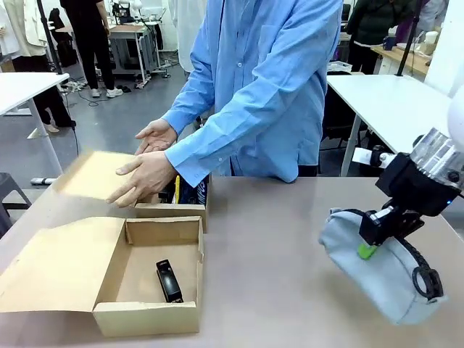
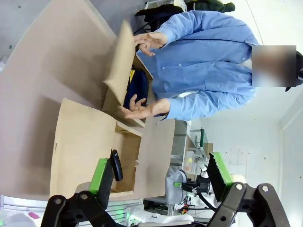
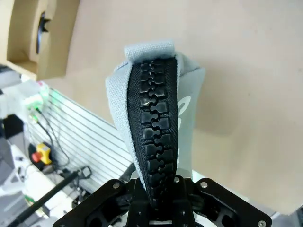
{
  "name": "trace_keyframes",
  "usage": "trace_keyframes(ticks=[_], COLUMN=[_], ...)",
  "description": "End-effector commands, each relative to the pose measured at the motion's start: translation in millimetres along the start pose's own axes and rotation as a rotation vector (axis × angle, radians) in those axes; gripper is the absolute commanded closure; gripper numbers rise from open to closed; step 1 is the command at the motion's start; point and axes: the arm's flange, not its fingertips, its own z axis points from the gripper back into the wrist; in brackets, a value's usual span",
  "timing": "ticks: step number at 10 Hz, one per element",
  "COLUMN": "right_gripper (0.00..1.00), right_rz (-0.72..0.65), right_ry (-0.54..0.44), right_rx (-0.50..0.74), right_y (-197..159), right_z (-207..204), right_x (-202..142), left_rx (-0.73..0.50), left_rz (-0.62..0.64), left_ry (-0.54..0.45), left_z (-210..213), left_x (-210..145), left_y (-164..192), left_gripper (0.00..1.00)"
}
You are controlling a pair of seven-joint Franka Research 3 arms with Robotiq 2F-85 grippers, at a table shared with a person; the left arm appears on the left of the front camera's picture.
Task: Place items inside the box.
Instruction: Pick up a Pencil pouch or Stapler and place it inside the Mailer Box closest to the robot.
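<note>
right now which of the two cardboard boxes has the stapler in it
The nearer box, lid lying flat open: the stapler lies on its floor. The farther box is at the person's hands.

In the front view the tips of the right fingers (image 1: 366, 251) are sunk into the grey pouch (image 1: 377, 279), so only one green pad shows. The far box (image 1: 170, 211) is largely covered by the person's hand (image 1: 145, 177) and sleeve (image 1: 217, 138). A yellow strip and something dark blue peek out, too little to name. The near box (image 1: 145, 317) has its left flap cut by the picture's edge. In the left wrist view the left fingers (image 2: 100, 176) are cut off at the bottom edge. In the right wrist view the pouch's near end disappears between the fingers.
</note>
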Motion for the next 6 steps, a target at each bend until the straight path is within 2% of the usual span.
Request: trace_keyframes(ticks=[1,2,3,4,5,6], right_gripper=[0.95,0.95,0.95,0.95,0.95,0.95], right_rz=[-0.047,0.131,0.044,-0.114,-0.257,-0.390], right_ry=[-0.019,-0.047,-0.113,-0.144,-0.113,-0.121], right_rx=[0.006,0.077,0.190,0.214,0.201,0.210], right_y=[-1.7,0.9,8.3,20.2,31.5,24.6], right_z=[5.2,-8.9,-17.0,-23.2,-26.4,-15.0], right_x=[-0.9,21.7,40.7,53.2,58.9,49.6], left_rx=[-0.016,-0.016,-0.016,-0.016,-0.016,-0.016], left_rz=[-0.018,-0.018,-0.018,-0.018,-0.018,-0.018], left_ry=[-0.006,-0.006,-0.006,-0.006,-0.006,-0.006], left_z=[0.6,0.6,0.6,0.6,0.6,0.6], left_x=[-2.0,-2.0,-2.0,-2.0,-2.0,-2.0], left_y=[0.1,0.1,0.1,0.1,0.1,0.1], left_gripper=[0.00,0.00,0.00,0.00,0.00,0.00])
